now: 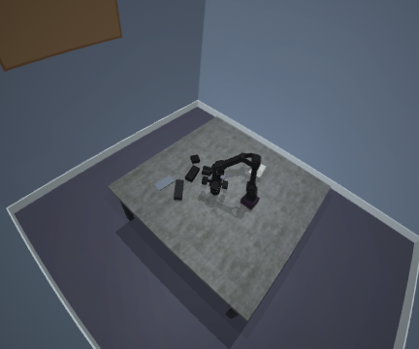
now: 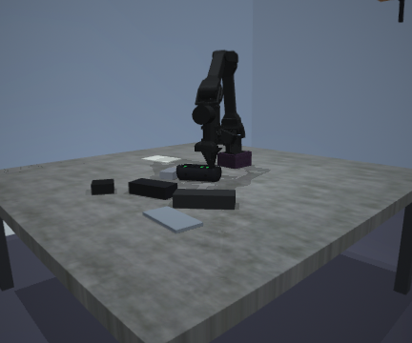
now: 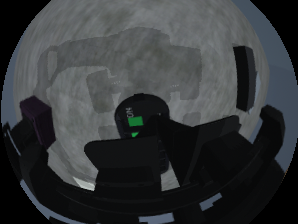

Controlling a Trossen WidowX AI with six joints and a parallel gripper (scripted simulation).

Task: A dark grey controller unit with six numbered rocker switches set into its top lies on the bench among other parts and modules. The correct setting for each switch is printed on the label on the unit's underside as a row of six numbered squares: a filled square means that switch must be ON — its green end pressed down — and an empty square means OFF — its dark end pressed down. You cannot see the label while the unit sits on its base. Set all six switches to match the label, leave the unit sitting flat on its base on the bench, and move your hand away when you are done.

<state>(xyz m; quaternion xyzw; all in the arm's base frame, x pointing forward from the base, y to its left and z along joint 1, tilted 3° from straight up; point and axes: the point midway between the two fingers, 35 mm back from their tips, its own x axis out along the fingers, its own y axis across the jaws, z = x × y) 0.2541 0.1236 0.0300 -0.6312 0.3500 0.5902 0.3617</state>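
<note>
The dark controller unit sits on its base on the bench, its switch side up. Small green patches show along its top in the exterior view. In the wrist view two green switch ends show near its far end; the fingers hide much of the rest. My gripper is shut with nothing between the fingers. It points down, its tips at the unit's top, right of its middle in the exterior view; whether they touch it I cannot tell. In the top view the arm covers most of the unit. The label underneath is hidden.
Dark blocks lie beyond the unit from the arm's base. A blue-grey plate lies near them. A pale block is close beside the unit, and a white sheet lies behind.
</note>
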